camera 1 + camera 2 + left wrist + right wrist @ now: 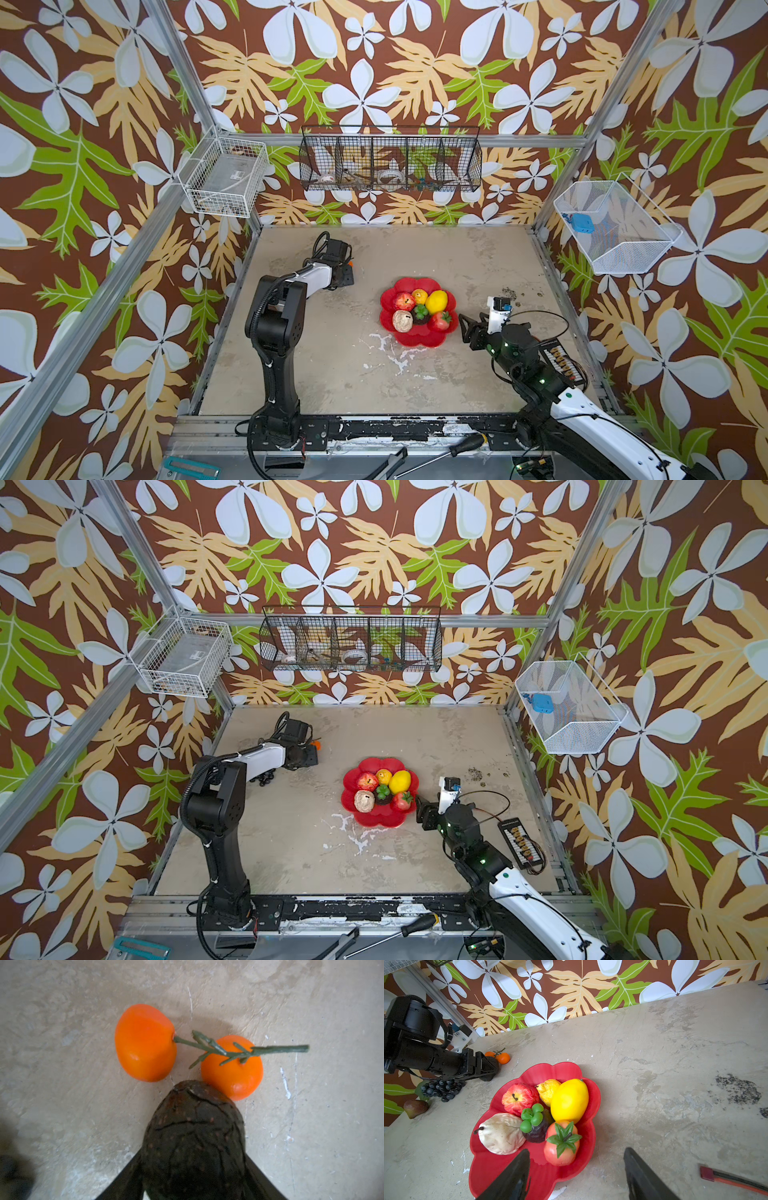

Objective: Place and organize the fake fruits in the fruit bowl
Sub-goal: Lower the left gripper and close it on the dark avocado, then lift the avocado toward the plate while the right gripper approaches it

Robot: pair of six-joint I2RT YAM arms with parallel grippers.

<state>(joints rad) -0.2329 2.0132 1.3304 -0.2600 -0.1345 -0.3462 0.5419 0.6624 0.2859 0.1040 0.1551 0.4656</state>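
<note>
avocado (193, 1126) sits between jaws of left gripper (192, 1156), beside oranges (145, 1043).

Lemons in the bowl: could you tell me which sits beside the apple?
The smaller, duller lemon; it separates the apple from the large glossy lemon.

left arm (276, 324): stretched forward, jaws gripping | right arm (511, 345): folded low, jaws spread, empty

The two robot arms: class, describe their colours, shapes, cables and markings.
Both are mostly black. The left arm has a white forearm shell and a ribbed black hose. The right arm has a white shell, green lights and loose black wires. The left gripper and right gripper have black tapered fingers.
</note>
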